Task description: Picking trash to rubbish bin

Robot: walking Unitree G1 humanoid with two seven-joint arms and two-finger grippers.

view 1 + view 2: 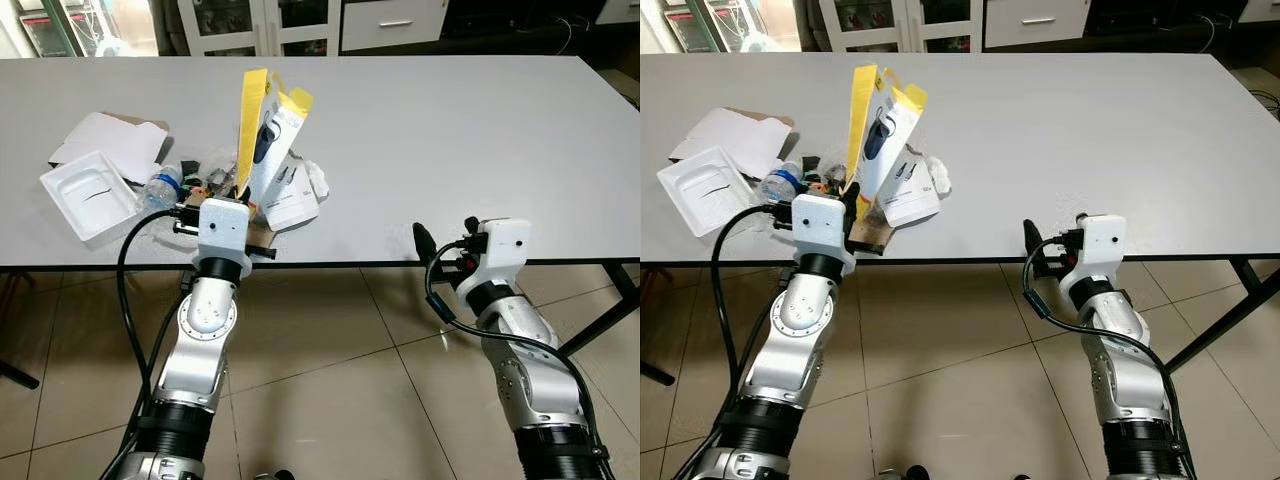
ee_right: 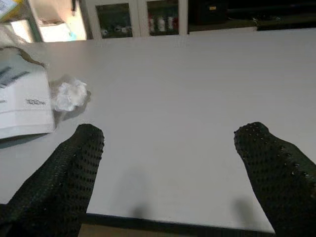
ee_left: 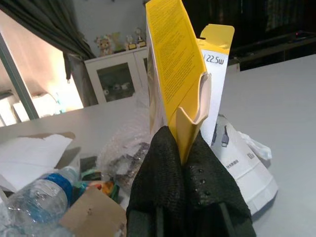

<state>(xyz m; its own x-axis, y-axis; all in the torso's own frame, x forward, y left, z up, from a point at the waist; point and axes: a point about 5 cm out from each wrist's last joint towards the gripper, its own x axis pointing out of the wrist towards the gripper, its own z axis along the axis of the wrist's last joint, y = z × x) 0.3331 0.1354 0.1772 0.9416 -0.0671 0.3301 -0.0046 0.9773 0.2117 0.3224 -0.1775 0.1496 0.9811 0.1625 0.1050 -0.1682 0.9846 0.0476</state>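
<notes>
Trash sits heaped at the near left edge of the white worktop (image 1: 450,130), and the left end effector (image 3: 185,163) is right in among it, its two black fingers (image 3: 158,168) pinched tight on the bottom edge of a yellow cardboard package (image 1: 268,130) that stands tall and upright above the pile. That's a firm grip, fingertips closed on the folded card flap. Just beside it lies a white printed box (image 1: 293,197), and a crumpled bit of white paper (image 2: 69,95) rests on the surface next to that. Further to the left there's a clear plastic bottle with a blue label (image 1: 160,187), a white plastic tray (image 1: 88,195) and a flat white sheet of card (image 1: 110,140) behind it. Over on the other side, the right end effector (image 2: 168,168) hovers at the worktop's front edge, fingers spread wide apart, holding nothing, well apart from the heap.
</notes>
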